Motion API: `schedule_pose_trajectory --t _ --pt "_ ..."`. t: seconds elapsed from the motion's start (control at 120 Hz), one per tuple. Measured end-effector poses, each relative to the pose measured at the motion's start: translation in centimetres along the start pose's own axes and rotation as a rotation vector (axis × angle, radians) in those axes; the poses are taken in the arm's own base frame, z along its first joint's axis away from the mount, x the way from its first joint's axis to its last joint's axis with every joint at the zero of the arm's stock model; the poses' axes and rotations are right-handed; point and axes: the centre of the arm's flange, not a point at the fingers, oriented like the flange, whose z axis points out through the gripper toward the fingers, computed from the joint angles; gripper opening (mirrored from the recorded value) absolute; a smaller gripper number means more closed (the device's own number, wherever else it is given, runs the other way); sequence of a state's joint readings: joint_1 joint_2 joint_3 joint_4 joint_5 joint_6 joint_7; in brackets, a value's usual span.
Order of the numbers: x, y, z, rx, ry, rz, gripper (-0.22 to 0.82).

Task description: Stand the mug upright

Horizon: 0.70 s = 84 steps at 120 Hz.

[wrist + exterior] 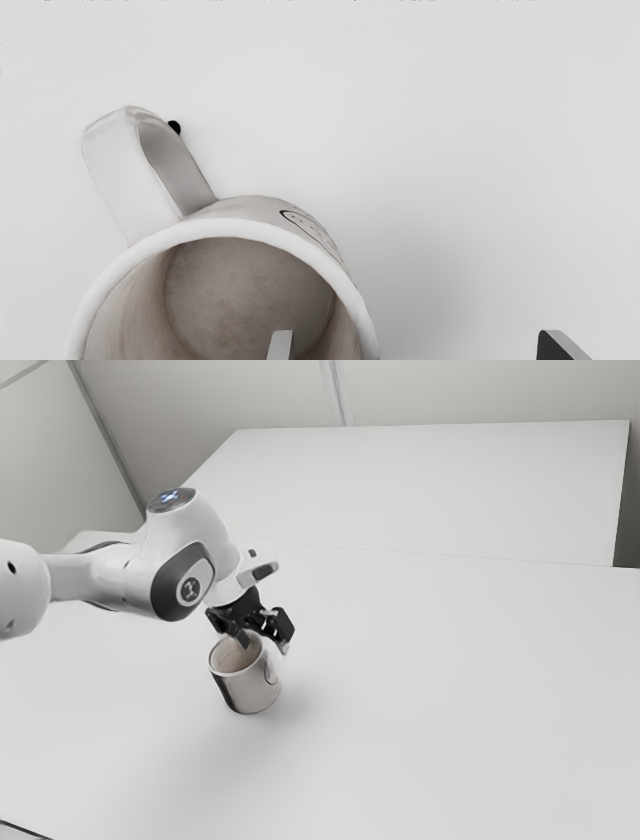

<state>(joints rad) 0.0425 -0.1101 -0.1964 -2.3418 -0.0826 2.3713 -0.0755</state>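
One white arm [180,560] came in from the exterior view's left of the mug [255,688], bending down toward it, with a small blue light [170,496] on top of its bend. A dark line [25,830] crossed the corner of that view, well apart from the mug and nearer the camera. The mug was on the table [420,730], below the gripper [265,643], its mouth facing up. Its rim lay a little toward the exterior view's left of its base, and I could not tell whether the base sat flat. A dark strip [227,691] ran down the mug's side toward the exterior view's left, and its handle [107,175] was on the side toward the exterior view's right. In the wrist view a small black spot [174,127] showed at the handle's outer edge, and a thin line drawing [310,227] marked the mug's outer wall. The gripper stood wide, its two fingers well apart: one finger [281,346] reached in over the mug's mouth, the other [557,347] was outside, apart from the wall, so nothing was gripped. A soft shadow [292,705] fell beside the mug's base, toward the exterior view's right, and a pale wall [450,390] rose far behind the mug.
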Motion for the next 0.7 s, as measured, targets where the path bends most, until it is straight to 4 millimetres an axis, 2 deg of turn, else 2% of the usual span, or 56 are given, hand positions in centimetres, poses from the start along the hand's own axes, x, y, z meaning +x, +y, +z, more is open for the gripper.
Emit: schedule_pose_trajectory --t 0.2,0.375,0.533,0.7 --pt "2.0 0.6 -3.7 -0.017 -0.039 -0.005 0.56" --pt "4.4 1.0 -9.1 -0.028 -0.057 -0.004 0.57" --pt "5.8 1.0 -12.7 -0.031 -0.086 -0.002 0.58" --pt "7.1 1.0 -17.6 -0.028 -0.081 0.006 0.58"
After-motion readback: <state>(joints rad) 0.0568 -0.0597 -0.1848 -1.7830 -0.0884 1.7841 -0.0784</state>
